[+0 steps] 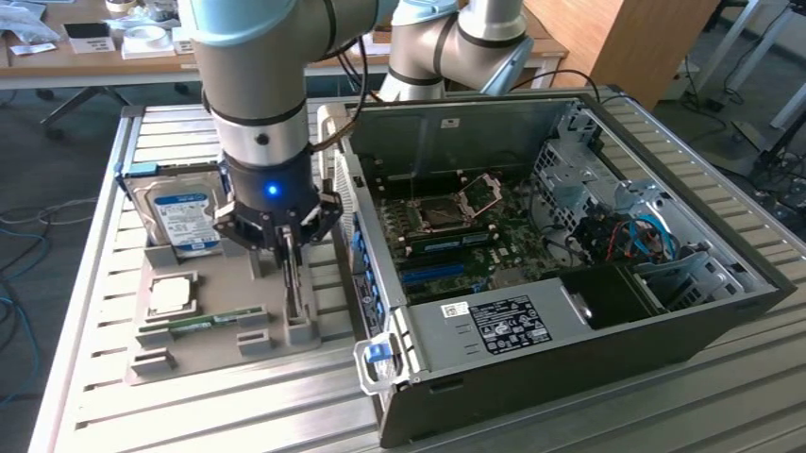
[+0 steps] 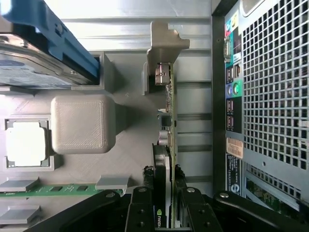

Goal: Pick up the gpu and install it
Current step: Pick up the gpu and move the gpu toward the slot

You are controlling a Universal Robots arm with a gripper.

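Note:
The gpu (image 1: pixel 291 283) stands on its edge in the slots of a grey holder tray (image 1: pixel 202 354), beside the open computer case (image 1: pixel 655 302). In the wrist view the gpu (image 2: pixel 166 121) runs away from me as a thin card, with its metal bracket at the far end. My gripper (image 1: pixel 289 269) comes straight down onto it. My gripper (image 2: pixel 164 205) has its black fingers (image 2: pixel 140 208) pressed against both faces of the card. The card still sits in the holder.
On the same tray are a silver hard drive (image 1: pixel 183 217) with a blue label, a processor (image 1: pixel 170 294) and a green RAM stick (image 1: pixel 208 321). The case's rear panel (image 2: pixel 270 96) is close beside the card. The motherboard (image 1: pixel 466 236) lies exposed inside the case.

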